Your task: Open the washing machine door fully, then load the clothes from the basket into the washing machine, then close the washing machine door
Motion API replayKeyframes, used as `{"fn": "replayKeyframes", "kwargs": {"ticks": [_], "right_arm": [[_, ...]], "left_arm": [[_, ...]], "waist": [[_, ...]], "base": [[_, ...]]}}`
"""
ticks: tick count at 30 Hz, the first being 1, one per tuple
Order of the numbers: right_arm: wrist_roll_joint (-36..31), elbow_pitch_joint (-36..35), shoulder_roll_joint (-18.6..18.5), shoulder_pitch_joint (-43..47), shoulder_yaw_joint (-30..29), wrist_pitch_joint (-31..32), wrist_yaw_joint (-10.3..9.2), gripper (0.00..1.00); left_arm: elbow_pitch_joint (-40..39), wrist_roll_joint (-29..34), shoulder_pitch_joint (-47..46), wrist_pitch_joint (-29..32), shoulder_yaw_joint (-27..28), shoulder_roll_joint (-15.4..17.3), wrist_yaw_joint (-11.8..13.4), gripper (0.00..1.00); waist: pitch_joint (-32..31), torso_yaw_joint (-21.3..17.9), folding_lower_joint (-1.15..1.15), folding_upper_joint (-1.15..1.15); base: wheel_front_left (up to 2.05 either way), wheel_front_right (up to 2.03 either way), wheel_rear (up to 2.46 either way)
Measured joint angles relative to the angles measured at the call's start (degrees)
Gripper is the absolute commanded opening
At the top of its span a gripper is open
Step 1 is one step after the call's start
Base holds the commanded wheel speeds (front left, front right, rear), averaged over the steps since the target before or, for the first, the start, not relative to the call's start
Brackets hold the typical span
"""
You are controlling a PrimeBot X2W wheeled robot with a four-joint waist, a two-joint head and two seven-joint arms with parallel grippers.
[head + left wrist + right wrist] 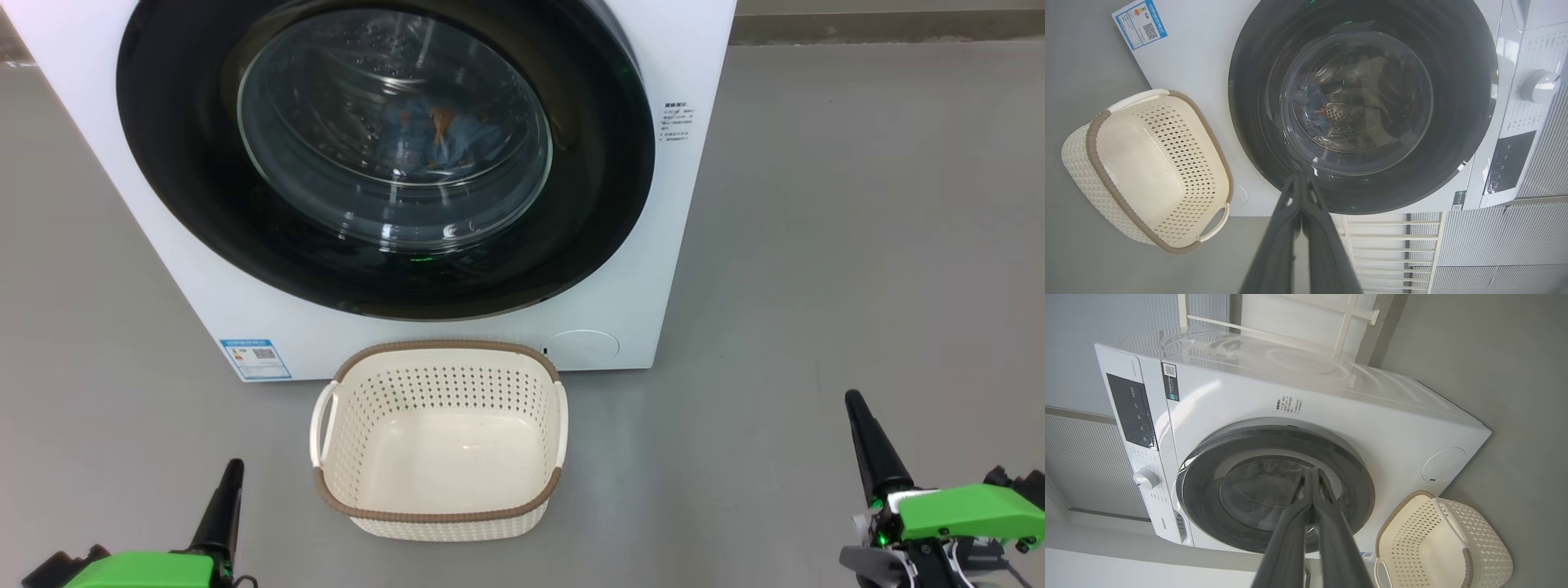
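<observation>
- Black washing machine door is shut, blue clothes behind it.
- Cream basket sits just beside.
- Both left gripper and right gripper pinched tight.

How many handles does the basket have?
2. The left handle is on the basket's left side; the right handle is on its right side. None seem hidden.

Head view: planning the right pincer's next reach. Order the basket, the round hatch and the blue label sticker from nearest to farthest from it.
From the right pincer:
1. Too close to call: round hatch, washing machine's lower right corner; basket, on the floor in front.
2. Farthest: blue label sticker, lower left corner.
</observation>
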Motion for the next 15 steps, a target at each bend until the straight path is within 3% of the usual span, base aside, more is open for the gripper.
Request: {"fn": "replayKeyframes", "kwargs": {"ticks": [15], "right_arm": [[7.5,-0.2,1.0,0.2,-1.7,2.1,0.0,0.0]], "left_arm": [[0.4,-7.3,0.0,2.4,1.2,-0.5,0.0,0.0]], "waist": [[-0.6,0.2,0.0,0.0]], "base": [[0.0,0.0,0.0]]}}
